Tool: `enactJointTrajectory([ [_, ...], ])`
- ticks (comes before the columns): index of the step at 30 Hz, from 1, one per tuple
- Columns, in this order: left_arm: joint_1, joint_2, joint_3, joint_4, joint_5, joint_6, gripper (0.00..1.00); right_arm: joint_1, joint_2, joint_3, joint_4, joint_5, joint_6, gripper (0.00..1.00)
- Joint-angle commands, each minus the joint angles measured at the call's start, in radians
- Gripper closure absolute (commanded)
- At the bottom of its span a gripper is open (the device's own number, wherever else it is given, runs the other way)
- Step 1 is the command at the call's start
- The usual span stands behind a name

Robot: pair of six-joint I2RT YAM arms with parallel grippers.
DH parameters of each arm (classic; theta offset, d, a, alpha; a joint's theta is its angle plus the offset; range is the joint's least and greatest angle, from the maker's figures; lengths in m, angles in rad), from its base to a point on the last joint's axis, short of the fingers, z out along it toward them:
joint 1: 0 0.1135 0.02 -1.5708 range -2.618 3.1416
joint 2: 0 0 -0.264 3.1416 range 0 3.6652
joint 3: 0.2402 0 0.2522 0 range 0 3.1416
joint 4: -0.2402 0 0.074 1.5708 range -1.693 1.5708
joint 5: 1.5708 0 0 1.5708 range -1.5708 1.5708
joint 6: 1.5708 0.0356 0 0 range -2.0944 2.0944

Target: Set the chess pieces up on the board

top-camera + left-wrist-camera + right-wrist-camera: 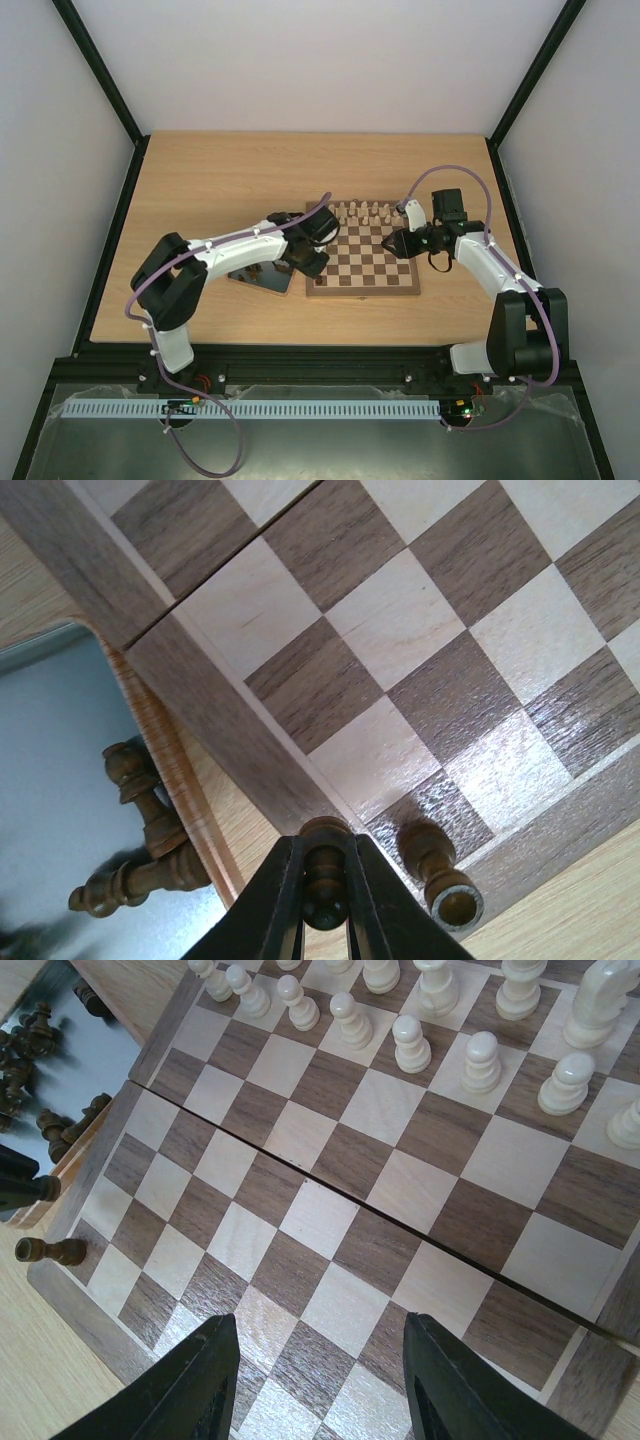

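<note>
So, there's a wooden table (200, 180) with the board (363, 272) around its middle, and a shiny metal tray (262, 280) just beside the board's left edge. The right gripper (325, 1360) hangs wide open over bare squares. The left gripper (325, 865) is clamped on a dark chess piece (325, 832) at the board's near-left corner. A second dark piece (440, 875) stands upright beside it.

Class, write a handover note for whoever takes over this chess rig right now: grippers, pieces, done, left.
Left gripper: shut on a small dark brown wooden chess piece at the checked wooden board's corner.
Right gripper: open, empty, above the board.
One dark piece stands upright on that corner; more lie in the shiny metal tray.
Done: cream pieces stand.
Left: stand the other dark pieces.
</note>
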Motion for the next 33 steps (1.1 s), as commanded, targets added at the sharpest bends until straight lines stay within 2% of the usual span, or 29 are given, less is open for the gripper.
enactJointTrajectory([
  [1,-0.014,0.039,0.04,-0.006,-0.016,0.015,0.94,0.001,0.0,-0.003,-0.022,-0.009,-0.018,0.52],
  [27,-0.048,0.124,0.087,0.012,0.008,0.019,0.91,0.001,0.007,-0.004,-0.024,-0.002,-0.021,0.52],
  [33,-0.05,0.132,0.096,0.006,-0.006,0.008,0.85,0.0,0.006,-0.004,-0.025,-0.001,-0.021,0.52],
])
